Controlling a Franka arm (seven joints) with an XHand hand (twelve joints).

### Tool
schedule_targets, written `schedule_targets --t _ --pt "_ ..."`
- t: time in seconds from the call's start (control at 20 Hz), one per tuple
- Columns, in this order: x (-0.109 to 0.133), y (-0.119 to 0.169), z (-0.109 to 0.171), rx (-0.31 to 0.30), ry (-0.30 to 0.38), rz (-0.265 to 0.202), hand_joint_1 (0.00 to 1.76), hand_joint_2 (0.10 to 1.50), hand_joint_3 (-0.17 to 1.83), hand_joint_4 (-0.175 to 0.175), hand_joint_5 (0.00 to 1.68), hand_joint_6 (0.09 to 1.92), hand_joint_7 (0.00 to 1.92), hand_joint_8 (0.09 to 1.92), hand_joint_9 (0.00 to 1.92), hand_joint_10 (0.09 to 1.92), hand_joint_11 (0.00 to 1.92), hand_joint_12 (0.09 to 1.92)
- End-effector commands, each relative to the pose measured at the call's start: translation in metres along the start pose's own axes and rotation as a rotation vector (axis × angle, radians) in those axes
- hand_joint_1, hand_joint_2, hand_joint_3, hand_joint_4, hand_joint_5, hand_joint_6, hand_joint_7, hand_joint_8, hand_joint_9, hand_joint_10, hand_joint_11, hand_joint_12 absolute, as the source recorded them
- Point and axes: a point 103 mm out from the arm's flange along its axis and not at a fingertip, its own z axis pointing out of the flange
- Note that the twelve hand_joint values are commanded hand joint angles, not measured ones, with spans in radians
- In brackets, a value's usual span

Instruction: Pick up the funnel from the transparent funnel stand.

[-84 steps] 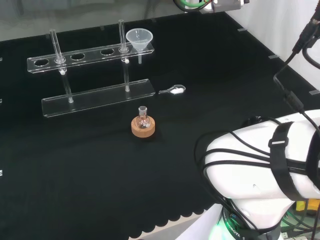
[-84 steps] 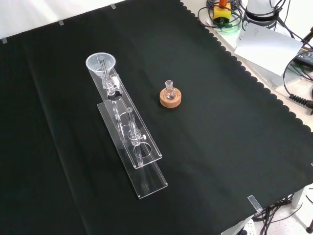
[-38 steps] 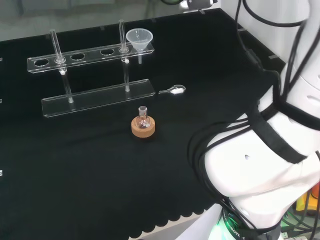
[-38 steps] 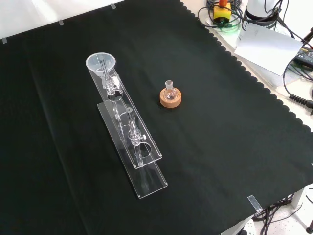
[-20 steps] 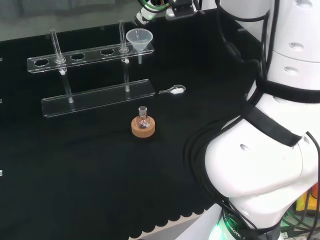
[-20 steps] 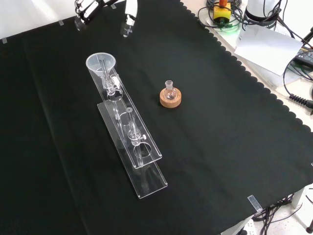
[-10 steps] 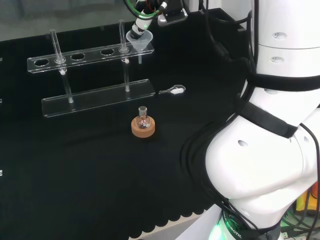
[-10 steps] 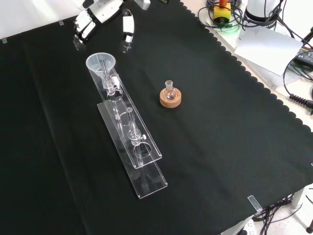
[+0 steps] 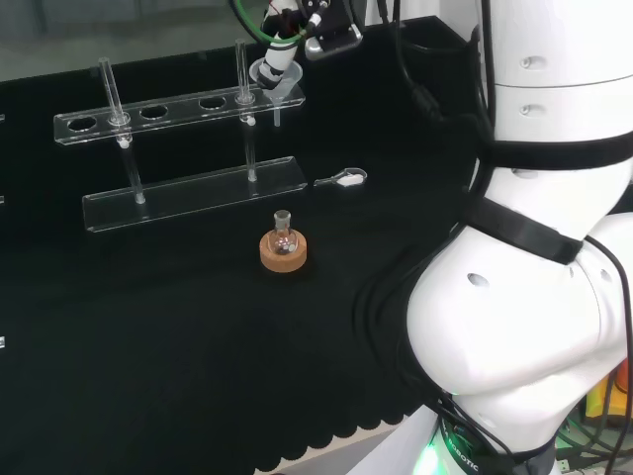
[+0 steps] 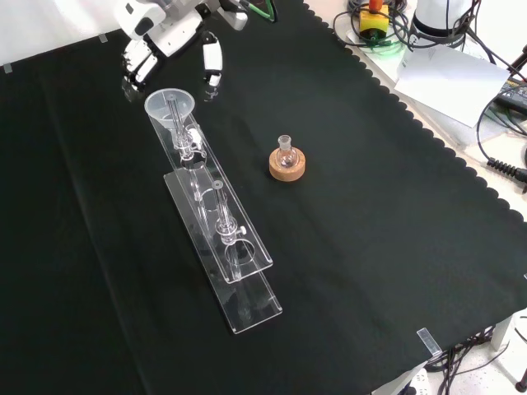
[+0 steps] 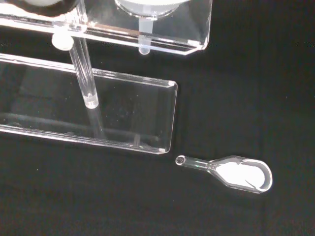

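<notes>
Funnel (image 10: 170, 105) sits in the clear stand (image 10: 221, 239), open-fingered hand (image 10: 156, 33) hovering above.

Black-clothed bench (image 10: 370, 214); on it, a clear funnel stand (image 10: 218, 239), base flat on the cloth below the fingers (image 10: 212, 62). Nearer than the fingers in the head view, a cork ring (image 9: 284, 253) bearing a small flask (image 9: 284, 235); between ring and fingers, a clear spoon (image 9: 341, 179) with white powder.
</notes>
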Motion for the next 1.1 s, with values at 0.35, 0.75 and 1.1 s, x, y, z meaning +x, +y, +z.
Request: schedule_targets --t 0.35,0.75,1.1 --pt "0.004 0.014 0.010 0.017 -0.025 -0.010 0.71 0.62 0.49 -0.057 0.12 0.09 0.00 0.65 0.20 0.84 0.24 1.47" --pt "0.003 0.018 0.014 0.017 -0.035 -0.010 0.72 0.61 0.51 -0.058 0.13 0.09 0.00 0.67 0.22 0.85 0.25 1.46" --pt "0.004 0.026 0.021 0.032 -0.046 -0.013 0.72 0.61 0.52 -0.059 0.15 0.09 0.01 0.69 0.25 0.85 0.27 1.46"
